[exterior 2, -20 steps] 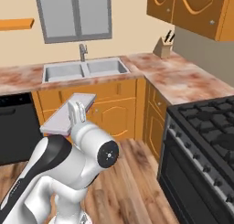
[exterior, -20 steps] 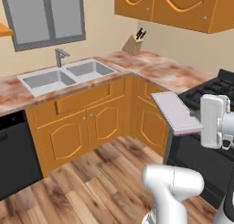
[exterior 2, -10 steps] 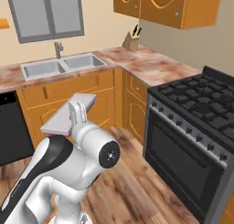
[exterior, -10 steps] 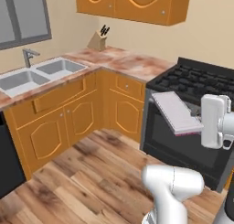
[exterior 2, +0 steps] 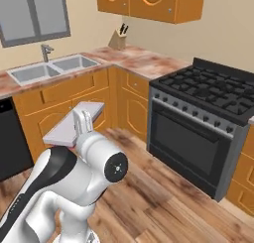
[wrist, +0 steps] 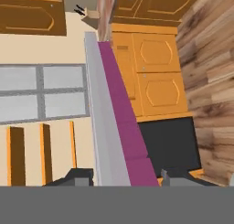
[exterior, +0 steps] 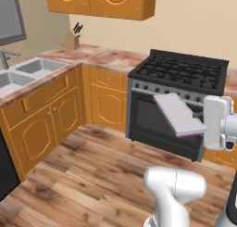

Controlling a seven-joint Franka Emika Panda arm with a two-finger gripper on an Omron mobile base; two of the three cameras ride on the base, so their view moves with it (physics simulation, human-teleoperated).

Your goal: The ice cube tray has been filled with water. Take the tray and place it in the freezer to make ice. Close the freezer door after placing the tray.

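The ice cube tray (exterior: 177, 113) is a thin flat slab with a pale lavender-grey top and a magenta edge underneath. It is held level in the air above the wooden floor, in front of the oven. My gripper (exterior: 202, 129) is shut on its near end. In the right base view the ice cube tray (exterior 2: 72, 124) juts out past my gripper (exterior 2: 83, 123). Seen along the hand, the ice cube tray (wrist: 114, 127) runs edge-on away from my gripper (wrist: 125, 175), a dark fingertip (wrist: 75, 176) on each side. The freezer and the freezer door are out of view.
A black gas stove with an oven (exterior: 178, 85) stands ahead. Orange cabinets (exterior: 104, 94) run along the corner under a marbled counter that carries a knife block (exterior: 73, 37) and a steel sink (exterior 2: 49, 68). A black dishwasher (exterior 2: 10, 138) stands at the left. Open wooden floor (exterior: 92, 175) lies between.
The whole picture has slid left because the base turned: the sink moved to the left edge and the stove came to the middle. The tray stays in my gripper.
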